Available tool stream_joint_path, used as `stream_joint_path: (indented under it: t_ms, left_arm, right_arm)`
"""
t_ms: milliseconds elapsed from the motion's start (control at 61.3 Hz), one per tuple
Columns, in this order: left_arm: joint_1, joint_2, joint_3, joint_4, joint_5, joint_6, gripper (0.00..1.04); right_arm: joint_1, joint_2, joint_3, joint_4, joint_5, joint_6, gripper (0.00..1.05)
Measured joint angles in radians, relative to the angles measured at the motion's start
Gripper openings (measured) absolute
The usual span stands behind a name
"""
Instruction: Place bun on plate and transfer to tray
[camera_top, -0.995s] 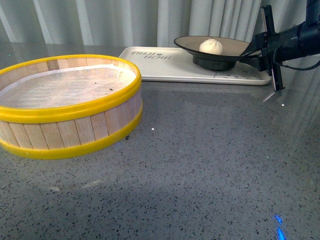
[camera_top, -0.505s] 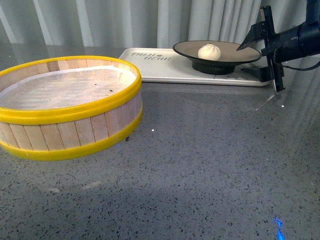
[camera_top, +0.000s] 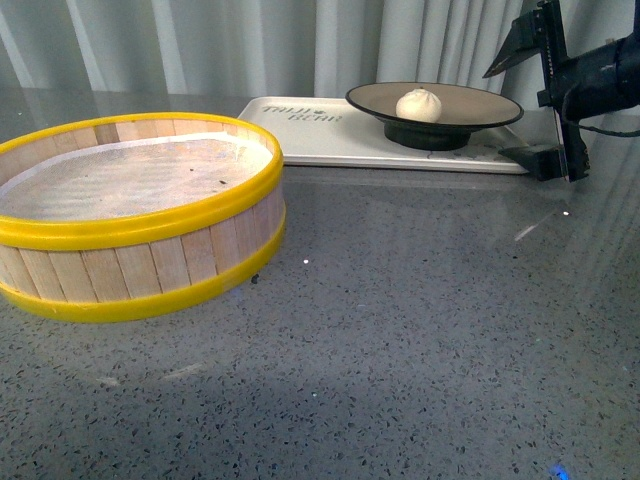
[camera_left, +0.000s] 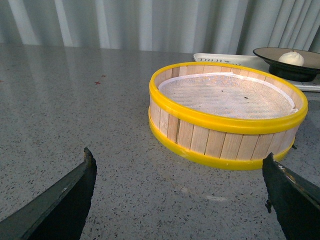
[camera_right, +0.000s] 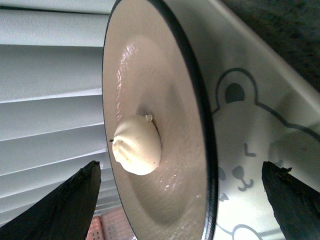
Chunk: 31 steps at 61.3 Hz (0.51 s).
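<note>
Front view: the bun (camera_top: 419, 104) sits on the plate (camera_top: 470, 105), which stands on the tray (camera_top: 330, 138) at the far right. The right gripper (camera_top: 538, 100) is spread wide just right of the plate, touching nothing. A steamer basket (camera_top: 140, 215) stands near left.

Left wrist view: the left gripper (camera_left: 180, 192) hangs spread over the table (camera_left: 75, 100), near the basket.

Right wrist view: bun on the plate, black fingers (camera_right: 65, 205) apart on either side.

**Lighting and picture quality**

You have bright, even, diffuse light in all three views. The bench (camera_top: 400, 330) shows pale sheen near its far side and a soft shadow under the steamer basket (camera_top: 130, 215). In both wrist views the near fingers (camera_left: 60, 200) are dark silhouettes, slightly soft.
</note>
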<state>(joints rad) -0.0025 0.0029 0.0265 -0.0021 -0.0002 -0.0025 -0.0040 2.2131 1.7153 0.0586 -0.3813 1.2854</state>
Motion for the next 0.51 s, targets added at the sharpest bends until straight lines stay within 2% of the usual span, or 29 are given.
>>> stream_joint_path:
  t_ms: [114,277,408,505]
  left_arm:
    - [0.000,0.000,0.000,0.000,0.000,0.000,0.98]
    - [0.000,0.000,0.000,0.000,0.000,0.000,0.98]
    - [0.000,0.000,0.000,0.000,0.000,0.000,0.98]
    - [0.000,0.000,0.000,0.000,0.000,0.000,0.98]
  right_arm:
    - [-0.007,-0.069,-0.106,0.051,0.026,0.002,0.96]
    - [-0.034,-0.231,-0.303,0.119,0.130,-0.056,0.96]
    - [-0.096,-0.445,-0.546,0.190,0.259,-0.211,0.96]
    - [-0.158,-0.661,-0.773,0.231,0.397,-0.396,0.96]
